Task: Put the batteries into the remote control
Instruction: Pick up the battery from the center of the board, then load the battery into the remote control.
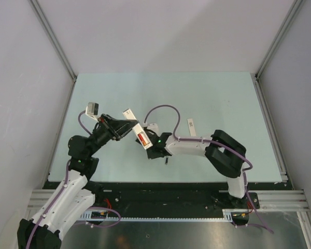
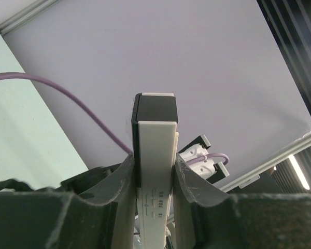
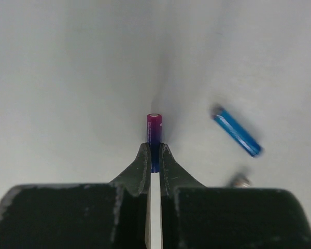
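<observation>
The remote control, a slim white bar, is held off the table in my left gripper. A red patch shows at its lower end. In the left wrist view the remote stands upright between my fingers, dark end up. That gripper is shut on it. My right gripper is down at the table top, far below the remote. In the right wrist view it is shut on a red-and-blue battery that sticks out past the tips. A blue battery lies on the table to its right.
A small white flat strip lies on the pale green table right of centre. A tiny dark piece lies under the right wrist. A blurred grey object lies near the blue battery. Grey walls enclose the table.
</observation>
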`<action>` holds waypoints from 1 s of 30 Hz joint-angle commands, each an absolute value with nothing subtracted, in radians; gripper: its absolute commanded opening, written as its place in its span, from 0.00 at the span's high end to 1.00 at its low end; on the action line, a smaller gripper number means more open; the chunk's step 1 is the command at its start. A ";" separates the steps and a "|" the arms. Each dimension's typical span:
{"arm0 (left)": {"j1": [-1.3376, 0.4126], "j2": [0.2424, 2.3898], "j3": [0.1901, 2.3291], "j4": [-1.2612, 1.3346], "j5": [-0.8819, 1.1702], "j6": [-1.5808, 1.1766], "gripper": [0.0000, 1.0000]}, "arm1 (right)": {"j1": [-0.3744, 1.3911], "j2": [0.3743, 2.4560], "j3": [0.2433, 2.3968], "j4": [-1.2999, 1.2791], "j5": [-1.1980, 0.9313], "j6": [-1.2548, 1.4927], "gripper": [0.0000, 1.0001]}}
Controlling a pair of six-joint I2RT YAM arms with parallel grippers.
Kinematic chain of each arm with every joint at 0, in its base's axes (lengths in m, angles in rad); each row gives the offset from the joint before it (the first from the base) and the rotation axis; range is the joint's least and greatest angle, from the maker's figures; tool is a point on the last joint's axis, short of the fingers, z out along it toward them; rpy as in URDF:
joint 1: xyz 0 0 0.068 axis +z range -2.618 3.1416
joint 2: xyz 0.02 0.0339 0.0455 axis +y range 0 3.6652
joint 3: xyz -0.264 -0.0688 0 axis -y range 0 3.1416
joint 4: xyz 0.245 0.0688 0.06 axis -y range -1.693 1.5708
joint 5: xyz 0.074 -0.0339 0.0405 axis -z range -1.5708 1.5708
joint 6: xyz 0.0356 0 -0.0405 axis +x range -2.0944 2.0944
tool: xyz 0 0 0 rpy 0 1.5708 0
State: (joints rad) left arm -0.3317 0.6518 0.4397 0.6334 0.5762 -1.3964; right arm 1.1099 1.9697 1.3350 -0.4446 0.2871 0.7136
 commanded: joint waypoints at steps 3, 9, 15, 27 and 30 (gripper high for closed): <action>-0.336 0.672 0.456 0.666 0.548 -1.373 1.00 | 1.052 1.766 1.254 -0.574 0.324 0.675 1.00; -0.336 0.701 0.385 0.667 0.558 -1.364 1.00 | 0.983 1.502 1.203 -0.699 0.331 0.600 1.00; -0.337 0.784 0.310 0.675 0.548 -1.339 1.00 | 0.948 1.301 1.213 -0.845 0.253 0.548 1.00; -0.432 0.963 0.305 0.718 0.482 -1.273 1.00 | 0.979 1.273 1.386 -0.956 0.037 0.514 1.00; -0.454 0.979 0.299 0.735 0.468 -1.263 1.00 | 0.997 1.314 1.440 -0.974 0.028 0.500 1.00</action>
State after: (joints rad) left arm -0.4236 0.9680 0.2943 0.6495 0.4999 -1.3064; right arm 0.9691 1.2751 1.3392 -0.9417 0.0826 0.5373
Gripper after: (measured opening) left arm 0.326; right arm 0.033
